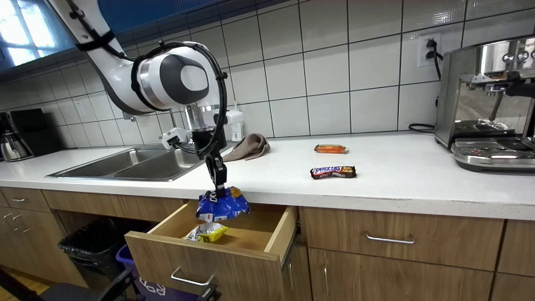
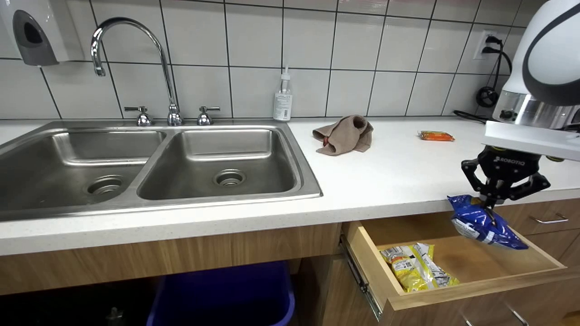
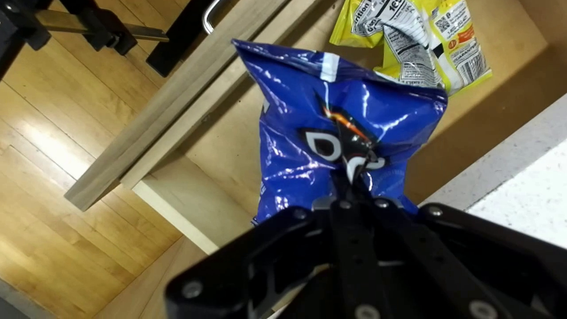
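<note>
Blue glossy pillow-shaped snack bag (image 3: 328, 119) hangs pinched in black 2-finger end effector (image 1: 220, 193) over open lt-brown wood drawer (image 2: 480, 262) w/ crinkled yellow/silver pkg (image 2: 419, 268) inside.

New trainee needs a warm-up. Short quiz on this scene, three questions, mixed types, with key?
1. True or false: the end effector is gripping the blue bag.
2. Which lies in the open drawer? (a) cloth (b) yellow bag (c) bottle
3. Fill in: the Snickers lies on the ____.

Key: 1 true; 2 b; 3 counter.
</note>
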`<action>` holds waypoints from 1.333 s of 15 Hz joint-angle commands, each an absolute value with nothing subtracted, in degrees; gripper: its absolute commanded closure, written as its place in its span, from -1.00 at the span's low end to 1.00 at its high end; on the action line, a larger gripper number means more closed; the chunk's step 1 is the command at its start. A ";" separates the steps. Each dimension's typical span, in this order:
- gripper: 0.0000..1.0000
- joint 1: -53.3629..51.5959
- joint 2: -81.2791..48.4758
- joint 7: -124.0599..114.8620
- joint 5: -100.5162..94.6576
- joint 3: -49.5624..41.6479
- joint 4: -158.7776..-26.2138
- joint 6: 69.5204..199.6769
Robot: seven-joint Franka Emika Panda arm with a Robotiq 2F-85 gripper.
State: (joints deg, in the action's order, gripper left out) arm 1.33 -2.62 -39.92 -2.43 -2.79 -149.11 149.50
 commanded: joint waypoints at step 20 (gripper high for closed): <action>-1.00 0.14 -4.30 -34.35 0.33 -2.47 -144.67 145.76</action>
State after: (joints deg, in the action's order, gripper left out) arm 0.10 -5.97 -38.71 -2.22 -2.80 -145.18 149.42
